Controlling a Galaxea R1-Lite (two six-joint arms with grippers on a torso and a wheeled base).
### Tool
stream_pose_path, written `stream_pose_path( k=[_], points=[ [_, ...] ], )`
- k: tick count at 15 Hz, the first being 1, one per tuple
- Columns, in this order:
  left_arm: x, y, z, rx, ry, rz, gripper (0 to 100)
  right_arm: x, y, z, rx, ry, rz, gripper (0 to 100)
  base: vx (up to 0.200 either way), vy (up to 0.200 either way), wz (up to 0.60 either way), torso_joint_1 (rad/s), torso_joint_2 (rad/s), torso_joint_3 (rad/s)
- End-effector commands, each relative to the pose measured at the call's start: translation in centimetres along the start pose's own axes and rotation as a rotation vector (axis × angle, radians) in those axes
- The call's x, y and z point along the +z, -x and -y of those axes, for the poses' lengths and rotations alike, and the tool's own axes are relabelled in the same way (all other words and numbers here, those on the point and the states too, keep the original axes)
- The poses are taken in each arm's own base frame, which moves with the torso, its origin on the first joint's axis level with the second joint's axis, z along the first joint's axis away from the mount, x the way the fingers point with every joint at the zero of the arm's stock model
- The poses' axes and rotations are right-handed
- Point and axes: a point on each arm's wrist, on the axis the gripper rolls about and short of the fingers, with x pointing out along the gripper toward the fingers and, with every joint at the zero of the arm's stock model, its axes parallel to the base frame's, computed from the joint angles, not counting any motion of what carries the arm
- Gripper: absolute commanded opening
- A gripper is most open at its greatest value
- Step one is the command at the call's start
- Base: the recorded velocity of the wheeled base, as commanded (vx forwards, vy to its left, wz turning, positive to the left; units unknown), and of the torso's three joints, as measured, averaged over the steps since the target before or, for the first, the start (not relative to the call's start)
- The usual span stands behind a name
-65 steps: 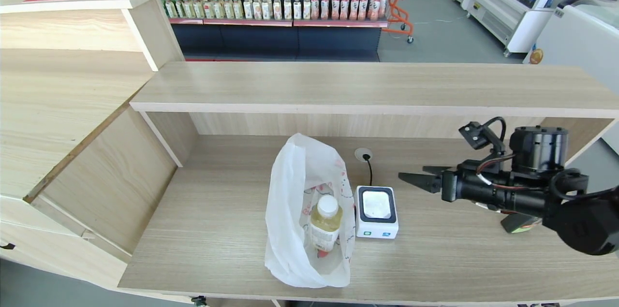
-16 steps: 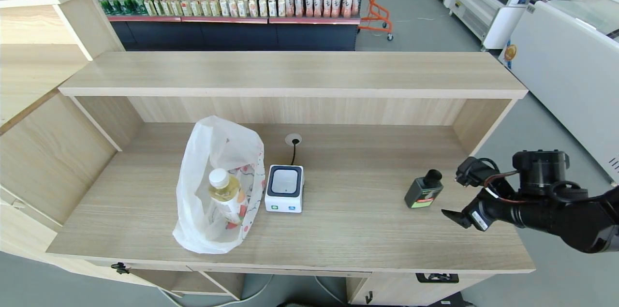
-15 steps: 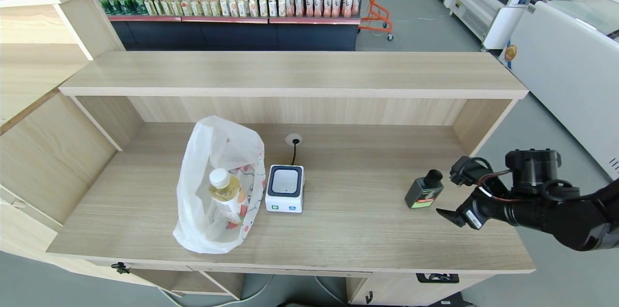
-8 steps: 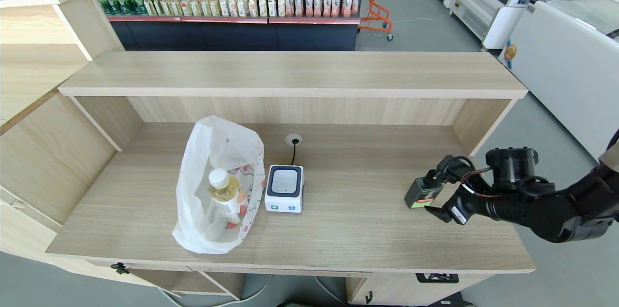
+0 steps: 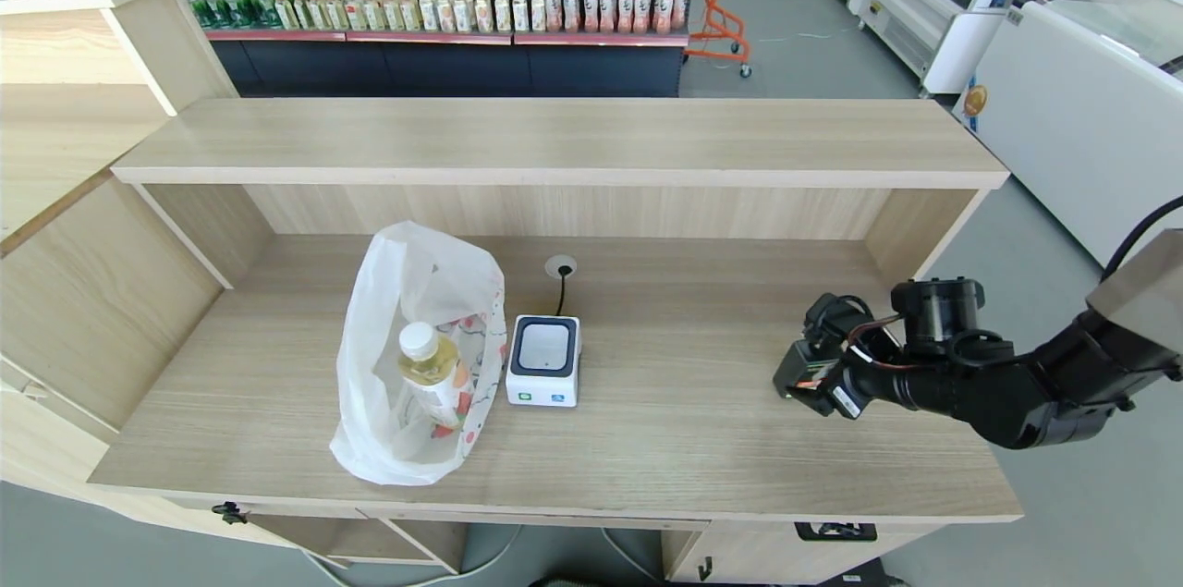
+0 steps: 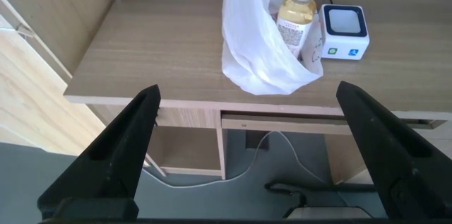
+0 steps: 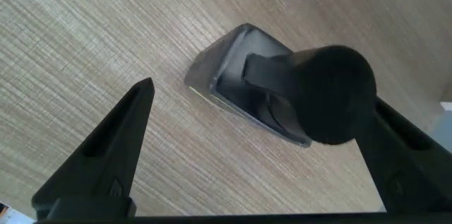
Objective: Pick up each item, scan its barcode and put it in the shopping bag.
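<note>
Small dark bottle (image 7: 236,83) stands at the right end of the tabletop (image 5: 665,448), and my right pincer (image 5: 811,381) has its fingers apart on either side of it, not clamped. One drink bottle (image 5: 428,372) already sits in the shopping bag (image 5: 388,310), just left of the scanner (image 5: 543,360). The dark one is yet to be lifted, scanned and bagged. Left pincer (image 6: 247,93) hangs spread wide, holding nothing. From the head camera the wrist covers most of the dark bottle, and I can't spot its barcode.

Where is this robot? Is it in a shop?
Probably a small supermarket checkout: shelves of drink bottles stand behind, a barcode scanner sits on the wooden counter, and a shopping bag is beside it.
</note>
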Motion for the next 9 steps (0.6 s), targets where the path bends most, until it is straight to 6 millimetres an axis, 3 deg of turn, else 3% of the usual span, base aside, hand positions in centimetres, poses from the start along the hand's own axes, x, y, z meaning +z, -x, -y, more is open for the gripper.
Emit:
stream_pose_path(
  k=[1, 3, 4, 9],
  points=[
    [0.0, 0.0, 0.0, 0.000, 0.000, 0.000, 100, 0.1, -1.1, -0.4, 0.013, 0.007, 0.003, 100, 0.000, 0.000, 0.00, 0.000, 0.00, 0.000],
    [0.0, 0.0, 0.0, 0.000, 0.000, 0.000, 100, 0.7, -1.8, -0.5, 0.015, 0.016, 0.020, 100, 0.000, 0.000, 0.00, 0.000, 0.00, 0.000],
    [0.0, 0.0, 0.0, 0.000, 0.000, 0.000, 100, 0.9, -1.9, -0.7, 0.020, 0.021, 0.027, 0, 0.000, 0.000, 0.00, 0.000, 0.00, 0.000],
    [0.0, 0.0, 0.0, 0.000, 0.000, 0.000, 100, 0.1, -1.5, -1.5, 0.045, 0.016, 0.000, 0, 0.000, 0.000, 0.00, 0.000, 0.00, 0.000]
  ],
)
